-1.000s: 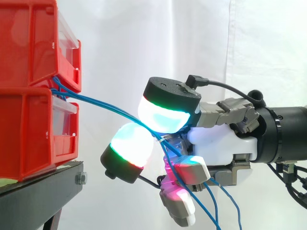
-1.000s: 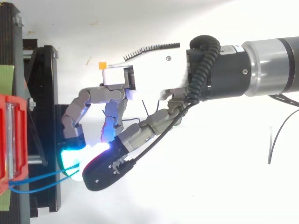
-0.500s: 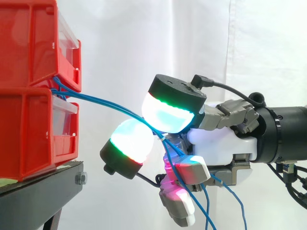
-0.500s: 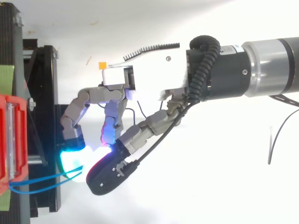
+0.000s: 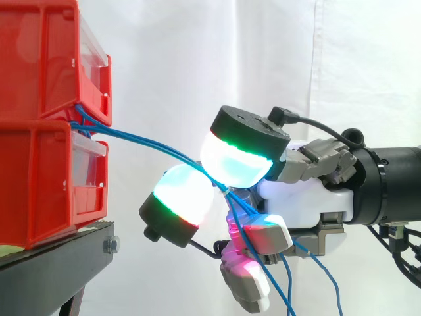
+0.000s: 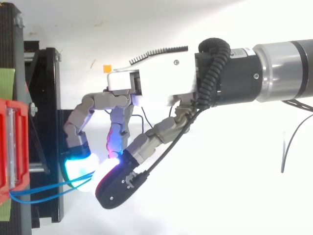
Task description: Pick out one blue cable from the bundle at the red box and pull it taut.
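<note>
Fingers of the robot hand (image 5: 302, 197) are curled in, and two big glowing pads (image 5: 240, 161) press close together with the blue cables (image 5: 85, 122) squeezed between them. The top pad shines white and light blue with a green edge. The pad under it (image 5: 181, 201) shines white too, with green and red at its rim. The other fingers (image 5: 247, 263) are bent down below the palm, and they glow pink. The blue cables come out from the gap between the two red bins (image 5: 39, 59), which sit one on top of the other on the black stand (image 5: 52, 270) at the left. From there the cables run to the right and slope down in a soft bend to the spot where the two pads meet. More than one blue strand goes into that pinch. Past the pads one strand drops in front of the pink fingers and the others behind them, and they hang loose toward the bottom edge. The hand is well apart from the bins and does not touch them. From above, the hand (image 6: 151, 83) reaches in from the right, and its glowing tips sit just beside the black stand. A white curtain (image 5: 197, 59) hangs behind it all.
</note>
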